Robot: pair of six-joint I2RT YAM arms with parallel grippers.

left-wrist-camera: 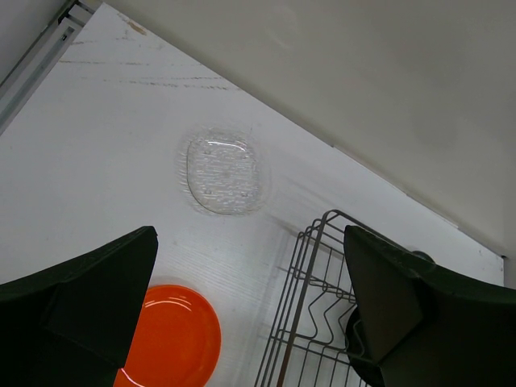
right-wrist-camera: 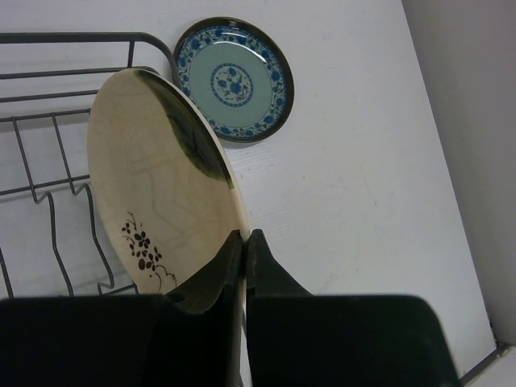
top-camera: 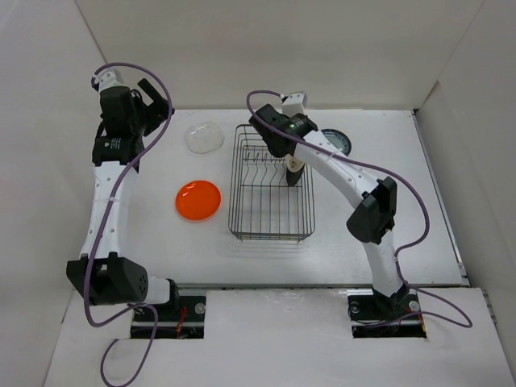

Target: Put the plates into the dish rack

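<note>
Loading judged under way: the cream round plate with dark sprig (right-wrist-camera: 153, 185) is held on edge, pinched by the right gripper (right-wrist-camera: 244, 242), in the 2 o'clock side of the dark wire dish rack (top-camera: 272, 236); releasing it between the upright prongs (top-camera: 260, 161) is called for next; the left gripper (left-wrist-camera: 248, 266) is spread, unloaded.

The tabletop (top-camera: 201, 258) is being lit brightly and evenly; a dark green patch is being shown on the cream plate (right-wrist-camera: 153, 185).

Bare table (top-camera: 226, 173) strip between orange plate (top-camera: 198, 200) and dish rack (top-camera: 270, 237), wall (top-camera: 282, 56) close behind
</note>
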